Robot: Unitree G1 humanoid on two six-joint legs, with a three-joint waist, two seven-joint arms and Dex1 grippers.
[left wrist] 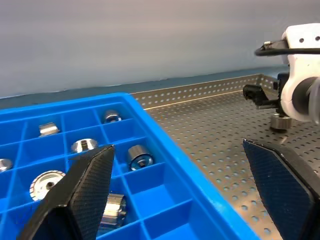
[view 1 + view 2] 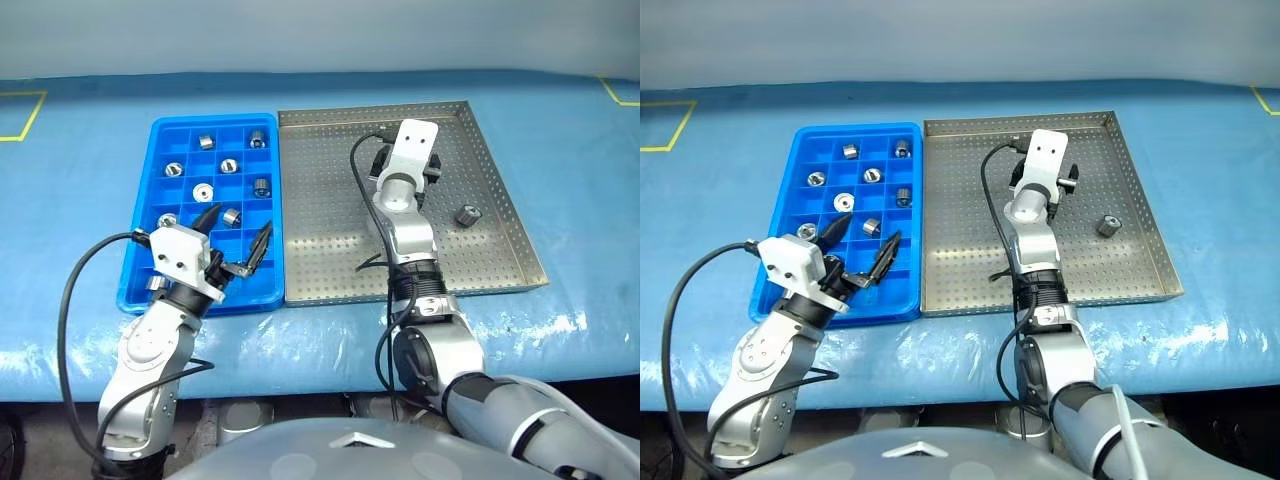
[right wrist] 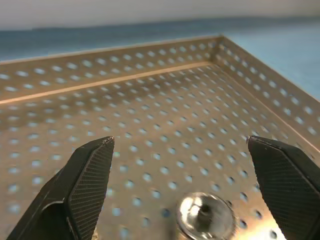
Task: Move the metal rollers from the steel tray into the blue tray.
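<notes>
Left eye view shows us a blue-covered tabletop (image 2: pixel 80 190) with two trays set side by side, their long edges touching or nearly so. We see the blue tray (image 2: pixel 148 250), a bright plastic grid of small square compartments, lying under and just ahead of the left pincer (image 2: pixel 232 237). That pincer hovers over the near end of the blue tray with its two black fingers spread wide and nothing between them. Several metal rollers (image 2: pixel 206 141) sit singly in compartments beyond the left pincer, toward the far end of the blue tray; in the left wrist view one roller (image 1: pixel 138 156) rests in a compartment just past the left-hand finger (image 1: pixel 80 192), and another lies partly hidden behind that finger. Beside the blue tray, on the right pincer's side, we see the steel tray (image 2: pixel 330 150), a large square of grey perforated sheet with low raised rims. The right pincer (image 3: pixel 182 180) reaches out over the middle of the steel tray, and in the right wrist view its fingers stand wide apart, holding nothing. One roller (image 2: pixel 467 214) lies on the steel tray, off to the right of the right arm's wrist in the head view. In the right wrist view a roller (image 3: pixel 205 216) lies on the perforated floor between the two spread fingers and close to them; we cannot tell whether either finger touches it.
</notes>
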